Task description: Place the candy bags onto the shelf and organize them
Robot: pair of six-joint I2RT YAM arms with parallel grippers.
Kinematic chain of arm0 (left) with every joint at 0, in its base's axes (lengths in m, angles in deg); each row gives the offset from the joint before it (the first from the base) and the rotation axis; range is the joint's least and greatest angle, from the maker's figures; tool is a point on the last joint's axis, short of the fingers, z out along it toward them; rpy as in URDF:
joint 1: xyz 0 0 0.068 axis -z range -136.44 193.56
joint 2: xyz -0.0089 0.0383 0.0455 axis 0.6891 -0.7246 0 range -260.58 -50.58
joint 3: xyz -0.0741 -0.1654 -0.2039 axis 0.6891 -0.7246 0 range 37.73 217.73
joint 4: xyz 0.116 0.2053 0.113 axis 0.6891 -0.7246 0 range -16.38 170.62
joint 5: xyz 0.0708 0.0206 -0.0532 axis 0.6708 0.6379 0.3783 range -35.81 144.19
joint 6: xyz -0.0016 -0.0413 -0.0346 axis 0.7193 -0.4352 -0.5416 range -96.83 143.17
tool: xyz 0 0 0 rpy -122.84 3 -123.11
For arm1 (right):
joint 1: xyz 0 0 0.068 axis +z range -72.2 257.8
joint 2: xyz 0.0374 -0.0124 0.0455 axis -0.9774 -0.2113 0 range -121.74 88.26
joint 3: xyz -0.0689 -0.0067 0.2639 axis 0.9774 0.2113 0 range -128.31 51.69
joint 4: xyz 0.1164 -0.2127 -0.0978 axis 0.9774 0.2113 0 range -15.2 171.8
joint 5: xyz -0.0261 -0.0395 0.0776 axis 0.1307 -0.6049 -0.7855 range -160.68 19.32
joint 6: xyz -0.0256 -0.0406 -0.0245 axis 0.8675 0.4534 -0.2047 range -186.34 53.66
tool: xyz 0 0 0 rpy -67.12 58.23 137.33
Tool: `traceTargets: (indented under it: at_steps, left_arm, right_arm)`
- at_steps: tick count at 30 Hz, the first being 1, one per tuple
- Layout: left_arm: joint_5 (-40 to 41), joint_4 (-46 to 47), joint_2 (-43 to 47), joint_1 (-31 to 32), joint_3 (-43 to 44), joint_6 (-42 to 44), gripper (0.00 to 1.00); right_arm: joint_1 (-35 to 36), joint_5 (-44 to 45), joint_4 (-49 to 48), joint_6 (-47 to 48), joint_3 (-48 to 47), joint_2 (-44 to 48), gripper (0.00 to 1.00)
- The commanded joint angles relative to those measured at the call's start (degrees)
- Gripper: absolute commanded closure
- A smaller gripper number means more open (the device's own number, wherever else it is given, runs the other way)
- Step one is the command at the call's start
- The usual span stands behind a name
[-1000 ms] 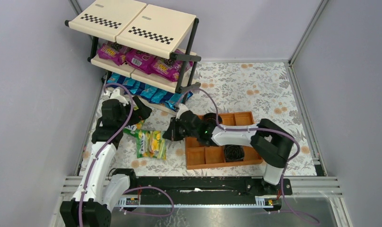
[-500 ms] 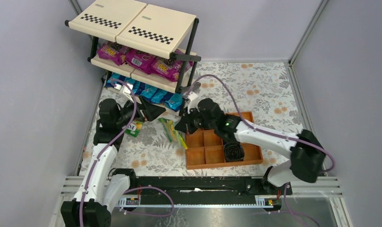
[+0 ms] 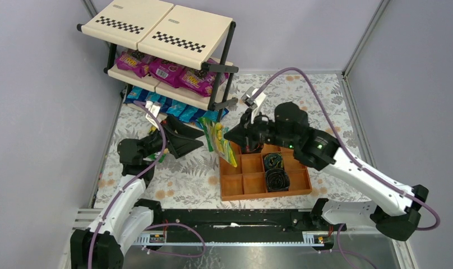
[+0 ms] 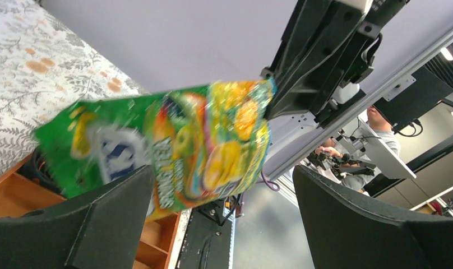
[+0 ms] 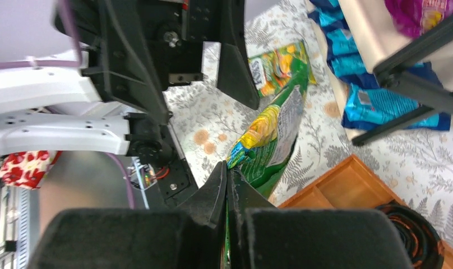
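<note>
My right gripper (image 3: 233, 136) is shut on the edge of a green-yellow candy bag (image 3: 217, 139) and holds it hanging above the floral table, by the tray's left corner. The pinch shows in the right wrist view (image 5: 226, 169), with the bag (image 5: 272, 143) below it. My left gripper (image 3: 189, 140) is open and empty, just left of that bag and apart from it. The left wrist view shows the bag (image 4: 168, 140) beyond its spread fingers (image 4: 101, 224). A second green-yellow bag (image 5: 267, 67) lies on the table under the left gripper. The shelf (image 3: 157, 25) holds magenta bags (image 3: 165, 70) on its middle tier and blue bags (image 3: 176, 110) on its bottom tier.
An orange-brown compartment tray (image 3: 235, 188) sits right of centre with dark coiled rolls (image 3: 277, 180) in it. The shelf's black front post (image 3: 221, 70) stands close behind the held bag. Grey walls close in the left, back and right sides.
My right arm lifted the green-yellow bag off the table and carried it up and to the right, toward the tray's corner. My left gripper swung up and right, and now points at the bag.
</note>
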Motion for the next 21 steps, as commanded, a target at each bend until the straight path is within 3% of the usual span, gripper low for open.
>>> traceTargets:
  at_steps: [1,7,12,14,19,21]
  left_arm:
    - [1.1,5.2,2.7,0.4,1.3,0.8,0.01]
    - [2.6,0.0,2.0,0.4,5.2,4.0,0.01]
    - [7.1,-12.9,3.7,0.4,9.0,10.7,0.01]
    - [5.3,-6.6,2.8,0.5,8.1,6.3,0.01]
    - [-0.2,39.5,-7.0,0.9,6.7,-27.2,0.01]
    - [0.3,41.9,-8.3,1.8,8.4,-30.8,0.01]
  right_arm:
    - [-0.2,-5.0,1.8,2.7,-8.1,3.6,1.00]
    - [-0.2,-10.6,1.4,1.9,-18.6,-0.7,1.00]
    - [-0.1,-14.6,-1.0,0.0,-24.3,-3.0,1.00]
    - [-0.2,-16.8,-2.8,-1.2,-25.6,-3.8,1.00]
    - [-0.1,-22.2,-7.1,-3.6,-28.3,-6.7,1.00]
    - [-0.1,-23.4,-8.9,-3.9,-28.3,-7.3,1.00]
